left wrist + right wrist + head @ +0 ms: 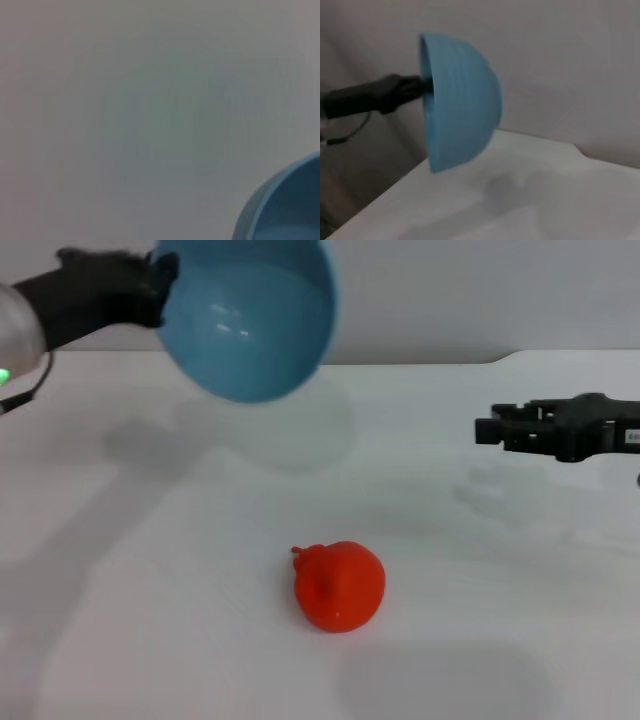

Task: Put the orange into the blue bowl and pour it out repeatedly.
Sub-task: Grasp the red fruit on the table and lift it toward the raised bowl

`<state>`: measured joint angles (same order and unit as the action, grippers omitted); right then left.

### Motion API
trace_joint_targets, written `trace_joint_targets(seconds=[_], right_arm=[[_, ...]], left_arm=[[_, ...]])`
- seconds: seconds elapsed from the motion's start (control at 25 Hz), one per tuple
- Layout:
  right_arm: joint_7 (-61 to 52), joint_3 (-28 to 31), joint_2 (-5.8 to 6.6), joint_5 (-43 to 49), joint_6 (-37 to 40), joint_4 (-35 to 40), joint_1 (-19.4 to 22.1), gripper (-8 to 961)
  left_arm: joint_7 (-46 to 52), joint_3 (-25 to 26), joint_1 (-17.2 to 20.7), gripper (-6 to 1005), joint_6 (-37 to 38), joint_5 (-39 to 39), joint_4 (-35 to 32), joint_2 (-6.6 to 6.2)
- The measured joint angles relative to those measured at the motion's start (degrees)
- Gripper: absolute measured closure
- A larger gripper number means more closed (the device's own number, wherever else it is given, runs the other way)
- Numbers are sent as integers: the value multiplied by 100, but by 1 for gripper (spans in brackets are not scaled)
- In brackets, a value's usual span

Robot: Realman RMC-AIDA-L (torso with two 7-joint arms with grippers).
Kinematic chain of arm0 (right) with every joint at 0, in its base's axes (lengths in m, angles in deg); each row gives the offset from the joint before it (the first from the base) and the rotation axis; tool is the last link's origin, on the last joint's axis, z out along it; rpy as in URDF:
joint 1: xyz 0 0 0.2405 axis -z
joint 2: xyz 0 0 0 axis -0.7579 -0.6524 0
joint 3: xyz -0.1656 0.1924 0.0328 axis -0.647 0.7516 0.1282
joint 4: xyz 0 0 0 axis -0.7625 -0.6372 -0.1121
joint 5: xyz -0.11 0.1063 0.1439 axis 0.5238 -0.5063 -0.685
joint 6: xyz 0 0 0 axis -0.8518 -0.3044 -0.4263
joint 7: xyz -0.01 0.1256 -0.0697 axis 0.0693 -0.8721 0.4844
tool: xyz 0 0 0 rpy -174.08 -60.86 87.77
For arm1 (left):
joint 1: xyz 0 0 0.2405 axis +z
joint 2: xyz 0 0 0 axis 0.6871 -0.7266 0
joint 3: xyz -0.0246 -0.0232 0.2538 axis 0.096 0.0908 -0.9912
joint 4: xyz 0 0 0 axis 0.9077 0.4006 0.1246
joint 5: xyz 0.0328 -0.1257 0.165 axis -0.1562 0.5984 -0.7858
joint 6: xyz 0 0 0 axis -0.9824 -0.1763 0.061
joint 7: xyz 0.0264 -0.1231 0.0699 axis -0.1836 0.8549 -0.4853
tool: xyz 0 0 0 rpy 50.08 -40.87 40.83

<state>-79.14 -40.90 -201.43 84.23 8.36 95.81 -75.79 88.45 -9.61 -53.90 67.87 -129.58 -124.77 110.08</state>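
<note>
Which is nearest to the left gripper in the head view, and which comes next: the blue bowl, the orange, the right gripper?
1. The blue bowl: held at its rim by the left gripper, raised and tipped, upper left.
2. The orange: on the table, centre front.
3. The right gripper: far right, above the table.

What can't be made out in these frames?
- Left hand, head view: its fingers, hidden behind the blue bowl's rim.
- Right hand, head view: open or shut, seen side-on.
- Blue bowl, left wrist view: cut off by the corner.
- Orange: outside both wrist views.
- Bowl interior, right wrist view: turned away.
</note>
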Motion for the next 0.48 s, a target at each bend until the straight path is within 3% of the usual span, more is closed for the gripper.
trace_joint_targets(seconds=[0.12, 0.24, 0.36, 0.48], right_arm=[[147, -170, 0, -19, -55, -62, -37, 470], [317, -575, 16, 32, -116, -102, -141, 463], [341, -1116, 42, 274, -167, -202, -399, 456], [339, -1458, 41, 725, -429, -738, -932, 419]], left_arm=[[996, 1171, -499, 1001, 1854, -748, 163, -11], [1668, 1794, -791, 1001, 2959, -1695, 184, -6], [1918, 1889, -786, 1001, 3354, -2249, 55, 9], [1947, 1830, -656, 1001, 3473, -2357, -109, 22]])
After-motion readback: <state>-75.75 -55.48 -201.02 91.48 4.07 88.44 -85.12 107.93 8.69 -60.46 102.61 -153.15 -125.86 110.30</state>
